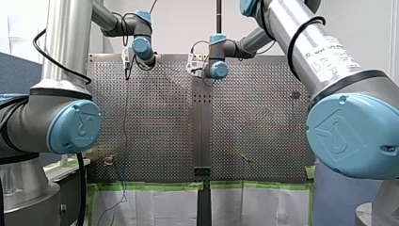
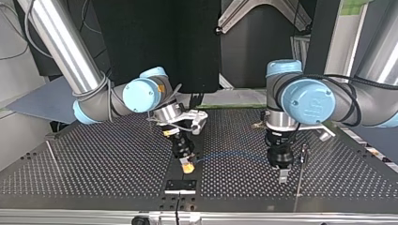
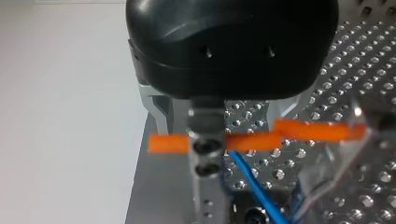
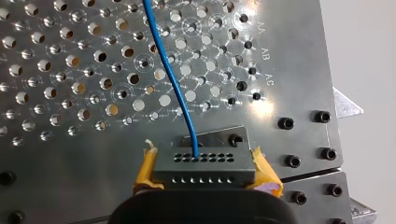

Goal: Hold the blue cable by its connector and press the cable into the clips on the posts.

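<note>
My right gripper (image 4: 205,179) is shut on a dark grey multi-hole connector (image 4: 204,163), with its yellow pads (image 4: 147,168) on the connector's two sides. The blue cable (image 4: 173,79) leaves one hole and runs ahead over the perforated plate. Across the top view the cable (image 2: 234,156) stretches low from my right gripper (image 2: 187,167) to my left gripper (image 2: 282,176). My left gripper (image 3: 205,158) shows as one narrow metal column, shut. The cable (image 3: 254,186) comes out beside it. I cannot tell whether they touch.
An orange strip (image 3: 261,139) crosses behind the left gripper's finger. A thin post (image 2: 303,152) stands right beside my left gripper. A black bracket (image 2: 180,185) lies near the table edge under my right gripper. Small fixtures (image 1: 244,159) (image 1: 109,160) stand nearer the arms.
</note>
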Action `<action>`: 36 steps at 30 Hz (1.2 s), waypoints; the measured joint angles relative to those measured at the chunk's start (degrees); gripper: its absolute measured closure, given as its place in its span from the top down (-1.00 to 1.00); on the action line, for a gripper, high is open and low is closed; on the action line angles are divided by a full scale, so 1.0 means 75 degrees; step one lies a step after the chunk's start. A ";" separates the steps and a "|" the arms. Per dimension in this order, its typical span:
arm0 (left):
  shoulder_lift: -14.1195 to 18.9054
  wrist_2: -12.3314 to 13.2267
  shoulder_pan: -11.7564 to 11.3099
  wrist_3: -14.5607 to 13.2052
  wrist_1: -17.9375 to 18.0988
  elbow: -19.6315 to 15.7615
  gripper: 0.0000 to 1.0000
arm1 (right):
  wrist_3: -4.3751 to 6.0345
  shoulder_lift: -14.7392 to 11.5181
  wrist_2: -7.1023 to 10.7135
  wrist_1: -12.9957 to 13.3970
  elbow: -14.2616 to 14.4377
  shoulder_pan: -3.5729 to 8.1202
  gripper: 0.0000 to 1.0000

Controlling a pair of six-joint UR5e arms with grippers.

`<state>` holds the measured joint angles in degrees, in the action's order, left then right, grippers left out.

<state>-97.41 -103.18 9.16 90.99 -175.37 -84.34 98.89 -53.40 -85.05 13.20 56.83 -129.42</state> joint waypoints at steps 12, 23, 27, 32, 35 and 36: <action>0.0000 -0.0184 0.0110 -0.0121 0.0141 -0.0018 -1.00 | 0.0000 0.0000 -0.0004 -0.0011 0.0029 -0.0003 -0.98; -0.0001 -0.0623 0.0250 -0.0553 0.0135 -0.0056 -1.00 | 0.0000 0.0000 -0.0006 -0.0012 0.0049 0.0009 -0.98; -0.0001 -0.0563 0.0319 -0.0566 0.0132 -0.0058 -1.00 | -0.0015 0.0000 -0.0006 -0.0012 0.0082 0.0020 -0.98; 0.0000 -0.0399 0.0409 -0.0504 0.0106 -0.0059 -1.00 | -0.0052 0.0003 -0.0020 -0.0005 0.0180 0.0058 -0.98; 0.0003 -0.0249 0.0436 -0.0372 0.0091 -0.0059 -1.00 | -0.0056 0.0006 -0.0026 -0.0002 0.0210 0.0102 -0.98; 0.0003 -0.0197 0.0441 -0.0323 0.0089 -0.0059 -1.00 | -0.0057 0.0007 -0.0027 -0.0002 0.0214 0.0117 -0.98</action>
<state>-97.38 -104.65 12.47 88.57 -174.70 -84.79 98.47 -53.35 -85.25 13.18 58.44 -128.54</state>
